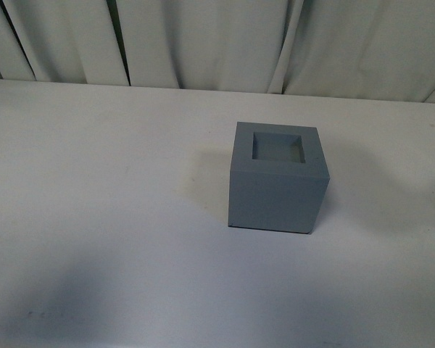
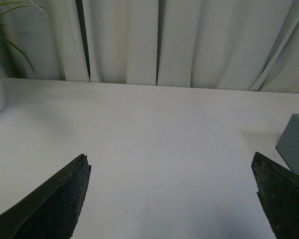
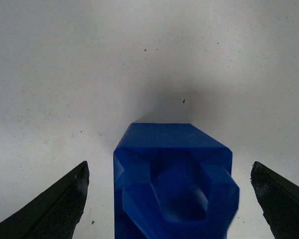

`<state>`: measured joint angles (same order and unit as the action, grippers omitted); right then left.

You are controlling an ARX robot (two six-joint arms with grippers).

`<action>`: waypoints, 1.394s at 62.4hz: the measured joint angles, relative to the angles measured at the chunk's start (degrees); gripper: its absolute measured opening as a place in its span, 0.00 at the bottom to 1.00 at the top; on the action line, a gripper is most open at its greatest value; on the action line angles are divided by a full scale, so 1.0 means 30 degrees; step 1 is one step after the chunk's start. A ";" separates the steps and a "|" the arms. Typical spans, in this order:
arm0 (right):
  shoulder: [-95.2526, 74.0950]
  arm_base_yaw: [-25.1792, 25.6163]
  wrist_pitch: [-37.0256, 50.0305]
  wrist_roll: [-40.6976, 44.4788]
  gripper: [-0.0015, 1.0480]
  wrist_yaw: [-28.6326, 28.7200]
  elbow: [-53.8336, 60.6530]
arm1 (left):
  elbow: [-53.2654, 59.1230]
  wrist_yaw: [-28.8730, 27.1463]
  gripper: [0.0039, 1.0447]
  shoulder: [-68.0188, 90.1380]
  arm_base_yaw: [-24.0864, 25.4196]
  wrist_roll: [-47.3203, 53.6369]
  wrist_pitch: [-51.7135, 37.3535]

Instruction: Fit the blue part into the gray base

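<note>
Closest, the right fingers (image 3: 60, 204) stand wide apart and hold nothing. They flank the blue part (image 3: 172, 149), a glossy square-sided plastic block with a loop handle, upright on the speckled white counter (image 3: 65, 74). An off-centre close could topple or twist it, so it jams on the recess rim. The left fingers (image 2: 55, 204), equally spread and empty, hover near the matte gray base (image 1: 278, 177), a cube mid-counter with its square recess facing up.

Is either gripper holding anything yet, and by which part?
Nothing is held. The right gripper is open, jaws either side of the blue part, clear of it; left gripper open, empty.
</note>
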<state>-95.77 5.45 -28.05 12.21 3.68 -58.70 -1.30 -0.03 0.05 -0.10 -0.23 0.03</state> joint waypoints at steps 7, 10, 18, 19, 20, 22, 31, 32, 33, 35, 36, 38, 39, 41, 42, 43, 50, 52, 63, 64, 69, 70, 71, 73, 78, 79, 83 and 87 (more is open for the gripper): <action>-0.0160 -0.0153 0.0066 -0.0197 0.84 -0.0066 -0.0058 | 0.0000 0.0000 0.94 0.0000 0.0000 0.0000 0.0000; -0.0197 -0.0211 0.0073 -0.0219 0.77 -0.0066 -0.0102 | 0.0000 0.0000 0.94 0.0000 0.0000 0.0000 0.0000; -0.0306 -0.0313 0.0087 -0.0240 0.55 -0.0204 -0.0255 | 0.0000 0.0000 0.94 0.0000 0.0000 0.0000 0.0000; -0.0306 -0.0313 0.0087 -0.0240 0.53 -0.0204 -0.0270 | 0.0000 0.0000 0.94 0.0000 0.0000 0.0000 0.0000; -0.0321 -0.0313 0.0087 -0.0233 0.50 -0.0197 -0.0284 | 0.0000 0.0000 0.94 0.0000 0.0000 0.0000 0.0000; -0.0328 -0.0313 0.0080 -0.0226 0.46 -0.0204 -0.0328 | 0.0000 0.0000 0.94 0.0000 0.0000 0.0000 0.0000; -0.0328 -0.0270 -0.0109 -0.0197 0.45 -0.0051 -0.0590 | 0.0000 0.0000 0.94 0.0000 0.0000 0.0000 0.0000; -0.0328 -0.0262 -0.0138 -0.0175 0.45 -0.0044 -0.0619 | 0.0000 0.0000 0.94 0.0000 0.0000 0.0000 0.0000; -0.0328 -0.0248 -0.0211 -0.0138 0.45 -0.0022 -0.0692 | 0.0000 0.0000 0.94 0.0000 0.0000 0.0000 0.0000; -0.0328 -0.0233 -0.0284 -0.0124 0.45 0.0015 -0.0780 | 0.0000 0.0000 0.94 0.0000 0.0000 0.0000 0.0000; -0.0328 -0.0226 -0.0379 -0.0066 0.45 0.0087 -0.0874 | 0.0000 0.0000 0.94 0.0000 0.0000 0.0000 0.0000; -0.0306 -0.0219 -0.0495 0.0000 0.45 0.0189 -0.0984 | 0.0000 0.0000 0.94 0.0000 0.0000 0.0000 0.0000; -0.0277 -0.0219 -0.0641 0.0073 0.45 0.0321 -0.1107 | 0.0000 0.0000 0.94 0.0000 0.0000 0.0000 0.0000; -0.0219 -0.0219 -0.0867 0.0182 0.45 0.0525 -0.1319 | 0.0000 0.0000 0.94 0.0000 0.0000 0.0000 0.0000; -0.0204 -0.0219 -0.0947 0.0255 0.45 0.0597 -0.1406 | 0.0000 0.0000 0.94 0.0000 0.0000 0.0000 0.0000; -0.0138 -0.0219 -0.1129 0.0386 0.45 0.0750 -0.1581 | 0.0000 0.0000 0.94 0.0000 0.0000 0.0000 0.0000; 0.0197 -0.0270 -0.1865 0.1035 0.45 0.1472 -0.2477 | 0.0000 0.0000 0.94 0.0000 0.0000 0.0000 0.0000; 0.0328 -0.0313 -0.2091 0.1304 0.45 0.1785 -0.2834 | 0.0000 0.0000 0.94 0.0000 0.0000 0.0000 0.0000; 0.0772 -0.0940 -0.3526 0.3038 0.45 0.3475 -0.4874 | 0.0000 0.0000 0.94 0.0000 0.0000 0.0000 0.0000; 0.0809 -0.1056 -0.3752 0.3388 0.45 0.3577 -0.5107 | 0.0000 0.0000 0.94 0.0000 0.0000 0.0000 0.0000; 0.0838 -0.1472 -0.4546 0.4364 0.45 0.4357 -0.5923 | 0.0000 0.0000 0.94 0.0000 0.0000 0.0000 0.0000; 0.0838 -0.1537 -0.4670 0.4510 0.45 0.4452 -0.6040 | 0.0000 0.0000 0.94 0.0000 0.0000 0.0000 0.0000; 0.0838 -0.1661 -0.4911 0.4707 0.45 0.4612 -0.6258 | 0.0000 0.0000 0.94 0.0000 0.0000 0.0000 0.0000; 0.0838 -0.1851 -0.5253 0.5122 0.45 0.4867 -0.6579 | 0.0000 0.0000 0.94 0.0000 0.0000 0.0000 0.0000; 0.0831 -0.2317 -0.6018 0.6062 0.45 0.5552 -0.7351 | 0.0000 0.0000 0.94 0.0000 0.0000 0.0000 0.0000; 0.0831 -0.2455 -0.6200 0.6309 0.45 0.5661 -0.7563 | 0.0000 0.0000 0.94 0.0000 0.0000 0.0000 0.0000; 0.0787 -0.2900 -0.6674 0.7023 0.45 0.5887 -0.8196 | 0.0000 0.0000 0.94 0.0000 0.0000 0.0000 0.0000; 0.0568 -0.3330 -0.6987 0.7665 0.45 0.5894 -0.8859 | 0.0000 0.0000 0.94 0.0000 0.0000 0.0000 0.0000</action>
<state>-94.06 -4.54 -49.01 35.20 21.37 -85.27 -1.30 -0.03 0.05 -0.10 -0.23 0.03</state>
